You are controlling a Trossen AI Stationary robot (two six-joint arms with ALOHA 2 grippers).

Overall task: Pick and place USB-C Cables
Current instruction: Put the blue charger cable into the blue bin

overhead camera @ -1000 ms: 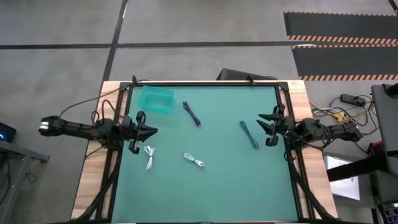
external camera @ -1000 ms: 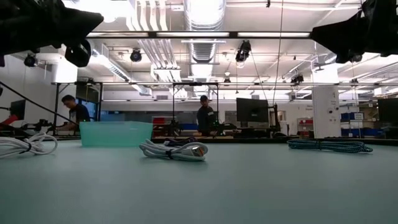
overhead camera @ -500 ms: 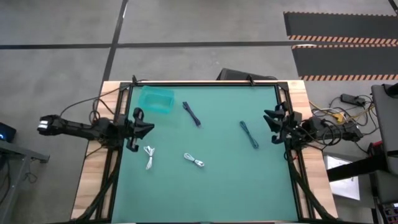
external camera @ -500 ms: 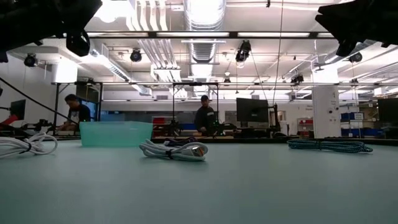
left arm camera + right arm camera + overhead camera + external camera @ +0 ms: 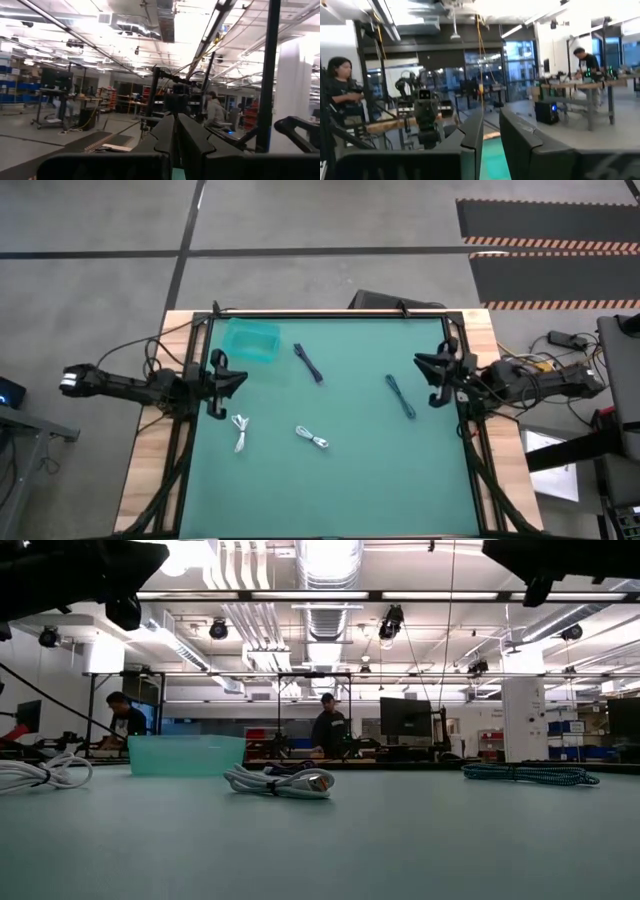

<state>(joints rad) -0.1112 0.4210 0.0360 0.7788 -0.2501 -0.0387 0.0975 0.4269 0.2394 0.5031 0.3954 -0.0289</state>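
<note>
While both arms rise near surface edges, left gripper & right gripper fingers closed, empty; four USB-C Cables untouched, tray unfilled.

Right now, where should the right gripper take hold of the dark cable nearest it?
Probably at the middle of the dark cable, coming straight down from above. It lies flat on the mat as a thin, narrow bundle running diagonally, so the fingers should close across its short width. The right gripper hovers high above and to the side of it.
</note>
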